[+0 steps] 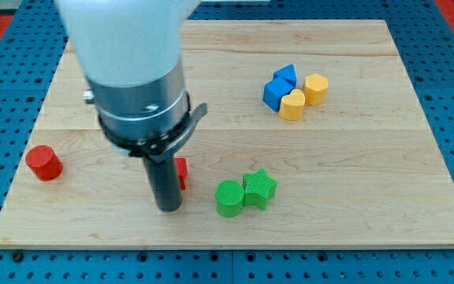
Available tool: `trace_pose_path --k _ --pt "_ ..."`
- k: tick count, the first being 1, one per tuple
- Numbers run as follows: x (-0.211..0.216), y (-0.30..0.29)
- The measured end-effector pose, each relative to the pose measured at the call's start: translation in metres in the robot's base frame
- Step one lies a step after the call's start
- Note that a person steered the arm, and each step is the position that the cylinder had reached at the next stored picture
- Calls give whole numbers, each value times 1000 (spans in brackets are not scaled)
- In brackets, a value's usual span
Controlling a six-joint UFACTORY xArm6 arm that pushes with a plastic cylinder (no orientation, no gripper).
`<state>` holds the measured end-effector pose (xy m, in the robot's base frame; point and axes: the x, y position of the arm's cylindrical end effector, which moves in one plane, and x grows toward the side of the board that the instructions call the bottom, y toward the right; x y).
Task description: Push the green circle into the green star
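The green circle [229, 198] sits near the board's bottom edge, touching the green star [259, 188] on its right. My tip [169, 209] is down on the board to the left of the green circle, with a clear gap between them. The rod hangs from a large grey and white arm body that fills the view's upper left. A red block [181, 173] is mostly hidden behind the rod; its shape cannot be made out.
A red cylinder [44, 163] stands at the board's left edge. At the upper right, two blue blocks [284, 76] [274, 93] and two yellow blocks [292, 104] [316, 89] cluster together. The wooden board [369, 173] rests on a blue pegboard.
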<state>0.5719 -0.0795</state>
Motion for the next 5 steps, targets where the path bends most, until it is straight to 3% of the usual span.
trace_pose_path --k 2,5 --pt "17 64" --pt "6 57"
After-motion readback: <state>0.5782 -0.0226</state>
